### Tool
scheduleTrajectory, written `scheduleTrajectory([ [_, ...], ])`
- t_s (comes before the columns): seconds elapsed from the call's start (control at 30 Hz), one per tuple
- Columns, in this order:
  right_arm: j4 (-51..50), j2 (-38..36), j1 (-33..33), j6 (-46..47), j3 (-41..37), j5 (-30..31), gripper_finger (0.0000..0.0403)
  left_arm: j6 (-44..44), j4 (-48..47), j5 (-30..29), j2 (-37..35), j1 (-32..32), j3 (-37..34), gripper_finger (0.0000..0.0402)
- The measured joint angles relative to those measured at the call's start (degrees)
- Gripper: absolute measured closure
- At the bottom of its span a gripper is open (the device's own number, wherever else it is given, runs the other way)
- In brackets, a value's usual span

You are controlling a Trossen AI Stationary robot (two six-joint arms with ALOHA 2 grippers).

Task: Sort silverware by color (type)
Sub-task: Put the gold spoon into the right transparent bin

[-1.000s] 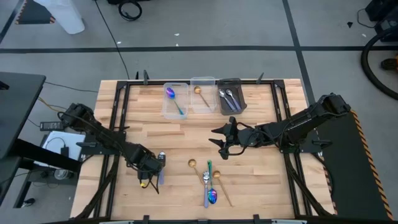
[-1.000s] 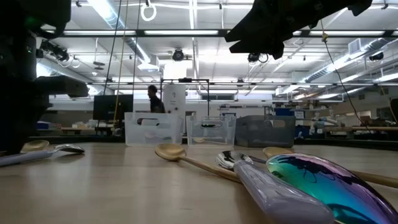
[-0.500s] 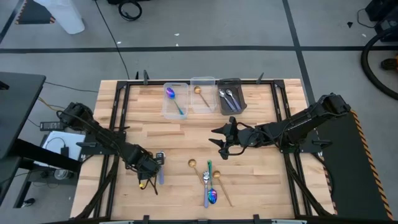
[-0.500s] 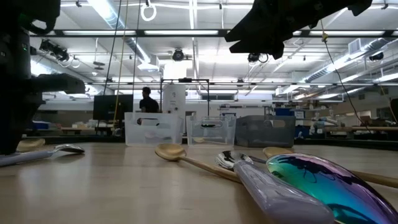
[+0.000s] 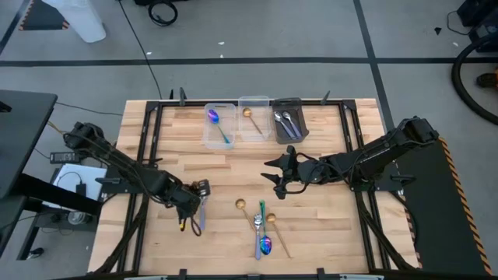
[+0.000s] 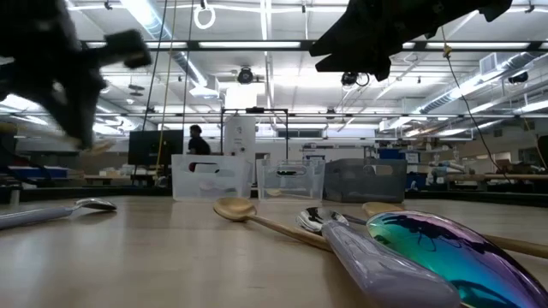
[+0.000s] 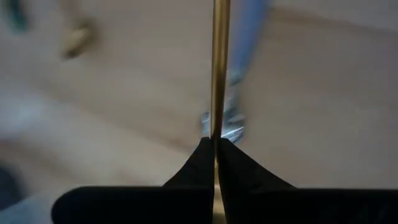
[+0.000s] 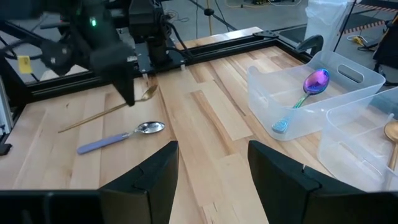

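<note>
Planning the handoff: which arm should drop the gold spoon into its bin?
Left. The left gripper is shut on the gold spoon, lifted off the table. The right gripper hangs open and empty mid-table, nearer the middle clear bin holding gold.

Bright, even light falls from long ceiling strips (image 6: 214, 44) that glare white in the low view, shadows on the desk (image 5: 233, 175) stay faint, the left wrist view is smeared with blur (only a gold handle (image 7: 220, 68) reads), and the nearest iridescent spoon (image 6: 445, 248) looms soft.
</note>
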Motion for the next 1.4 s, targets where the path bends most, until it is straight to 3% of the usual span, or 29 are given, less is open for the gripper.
scheduleTrajectory([
  [0.33, -0.02, 0.00, 0.04, 0.02, 0.00, -0.02, 0.0200, 9.44, 0.80, -18.83, -2.89, 4.97, 3.68, 0.0390],
  [0.57, 0.00, 0.00, 0.04, 0.00, 0.00, -0.02, 0.0200, 14.03, 3.93, -21.63, -3.18, 9.16, 7.51, 0.0388],
  [0.77, 0.04, 0.00, 0.04, -0.02, 0.00, -0.02, 0.0200, 16.83, 6.03, -21.03, -3.70, 15.98, 9.40, 0.0387],
  [1.4, 0.44, 0.00, 0.81, -0.22, 0.00, -0.44, 0.0200, 32.93, 28.63, -2.22, -3.98, 37.72, 9.57, 0.0386],
])
